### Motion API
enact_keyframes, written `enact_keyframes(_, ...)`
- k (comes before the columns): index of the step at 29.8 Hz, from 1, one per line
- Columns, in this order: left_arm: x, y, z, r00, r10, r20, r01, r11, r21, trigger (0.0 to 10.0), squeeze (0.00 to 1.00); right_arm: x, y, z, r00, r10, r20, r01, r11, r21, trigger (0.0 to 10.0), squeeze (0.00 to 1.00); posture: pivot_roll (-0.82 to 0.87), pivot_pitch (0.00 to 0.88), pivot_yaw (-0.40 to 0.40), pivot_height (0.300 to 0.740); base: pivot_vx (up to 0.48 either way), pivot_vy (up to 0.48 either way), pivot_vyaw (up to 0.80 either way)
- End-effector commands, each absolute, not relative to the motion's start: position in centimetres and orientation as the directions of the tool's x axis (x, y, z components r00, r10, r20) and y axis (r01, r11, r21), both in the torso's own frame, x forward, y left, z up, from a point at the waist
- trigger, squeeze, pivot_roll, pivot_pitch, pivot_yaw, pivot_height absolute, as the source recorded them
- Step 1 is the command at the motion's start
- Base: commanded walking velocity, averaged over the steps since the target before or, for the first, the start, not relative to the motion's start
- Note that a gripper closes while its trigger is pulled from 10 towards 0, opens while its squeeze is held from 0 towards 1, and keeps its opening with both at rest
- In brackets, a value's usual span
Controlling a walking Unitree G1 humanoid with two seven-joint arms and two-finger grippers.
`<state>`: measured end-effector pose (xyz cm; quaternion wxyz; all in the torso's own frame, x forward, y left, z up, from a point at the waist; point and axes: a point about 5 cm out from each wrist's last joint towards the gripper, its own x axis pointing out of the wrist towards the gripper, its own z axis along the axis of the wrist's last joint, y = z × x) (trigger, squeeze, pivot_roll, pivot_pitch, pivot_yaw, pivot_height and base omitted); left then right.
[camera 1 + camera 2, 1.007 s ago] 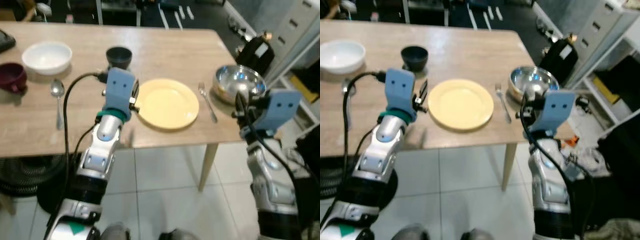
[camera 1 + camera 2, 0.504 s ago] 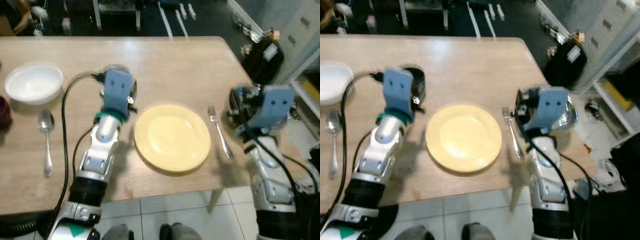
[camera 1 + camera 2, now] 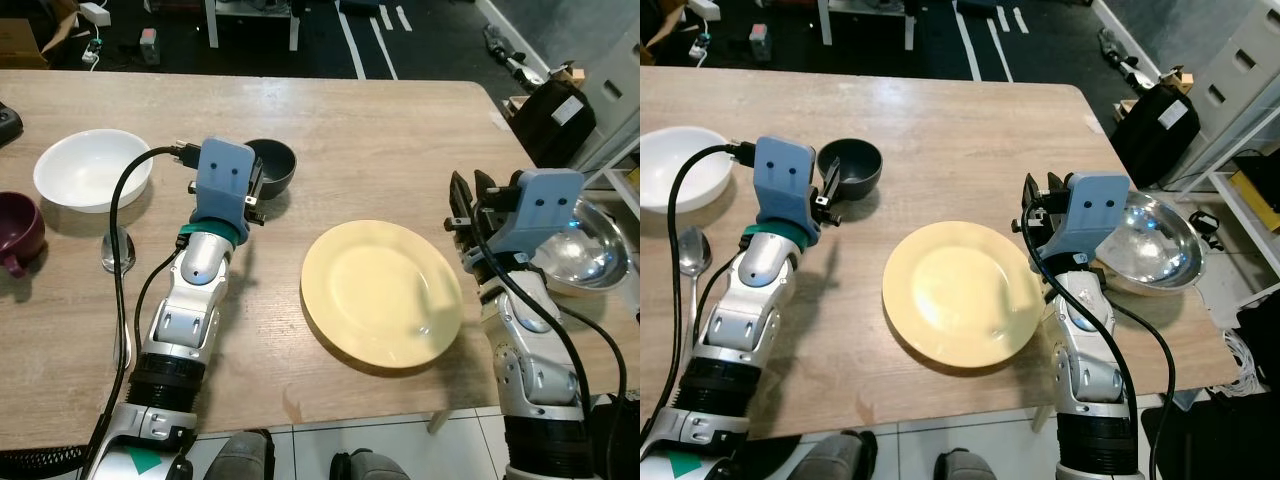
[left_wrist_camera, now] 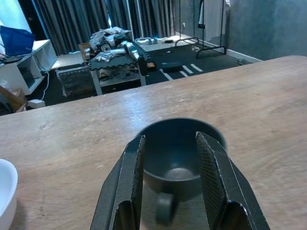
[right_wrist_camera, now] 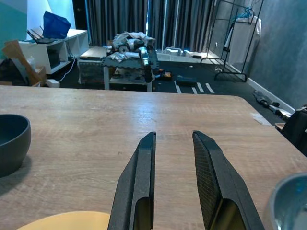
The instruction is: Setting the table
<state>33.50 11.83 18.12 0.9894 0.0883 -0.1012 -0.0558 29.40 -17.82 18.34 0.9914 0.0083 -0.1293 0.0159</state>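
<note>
Wooden table (image 3: 380,120): yellow plate (image 3: 381,293) at near edge, dark bowl (image 3: 270,165) beyond left gripper (image 3: 254,190), steel bowl (image 3: 583,255) beside right gripper (image 3: 462,208). Left wrist: fingers (image 4: 130,179) parted, grasping nothing, framing dark bowl's rim; best advanced level, one finger on each side of the handle. Right wrist: fingers (image 5: 141,177) apart, empty, over bare wood.
</note>
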Motion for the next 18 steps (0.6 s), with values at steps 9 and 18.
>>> enact_keyframes(9,33.3,11.7,17.3,0.984,-0.136,0.118,0.118,0.982,0.145,10.0,0.00,29.3,-18.0,17.8,0.970,0.026,0.241,-0.031,0.999,0.017,10.0,0.00,0.08,0.000,-0.004,0.740,0.000,0.000,0.00)
enact_keyframes(18,34.0,12.8,16.5,0.995,-0.091,0.028,0.088,0.990,0.107,10.0,0.00,29.3,-17.8,17.8,0.970,0.034,0.239,-0.038,0.999,0.014,10.0,0.00,0.08,0.000,-0.005,0.740,0.000,0.000,0.00)
